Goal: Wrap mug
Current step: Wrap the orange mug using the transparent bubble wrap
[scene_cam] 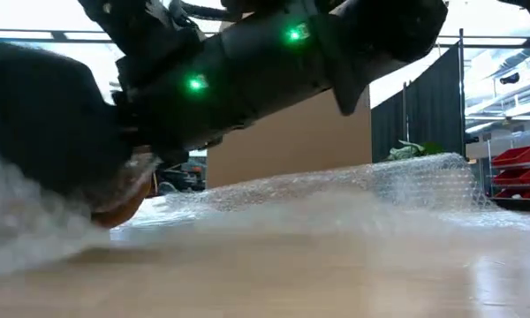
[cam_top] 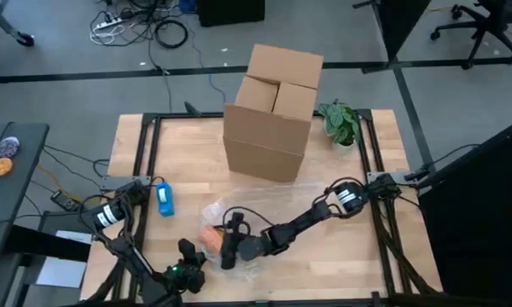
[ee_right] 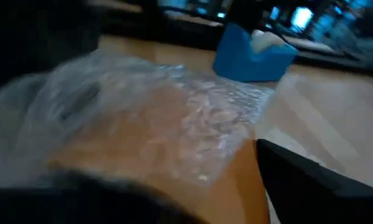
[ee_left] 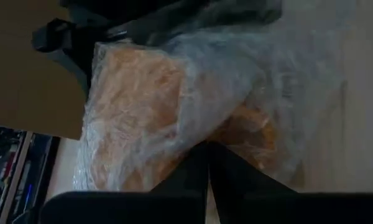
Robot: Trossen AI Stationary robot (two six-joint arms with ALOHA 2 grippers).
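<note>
orange mug [ee_left: 149, 106] (half-covered), bubble wrap [cam_top: 264, 198], cardboard box [cam_top: 269, 128]

Grey floor [cam_top: 60, 94] surrounds the wooden table [cam_top: 188, 141], with tangled cables [cam_top: 145, 30] lying on it. An office chair [cam_top: 482, 26] stands at one corner. Red bins [scene_cam: 517, 172] sit beyond a dark partition [scene_cam: 424, 110].

A large cardboard box [cam_top: 271, 115] stands at the back middle of the wooden bench [cam_top: 375, 247], its top flaps open. Just beside its right rear corner sits a small green leafy plant [cam_top: 341, 122]. A blue tape dispenser [cam_top: 165, 198] lies near the bench's left edge, well apart from the box. Cables [cam_top: 145, 30] sprawl on the grey floor beyond the bench.
</note>
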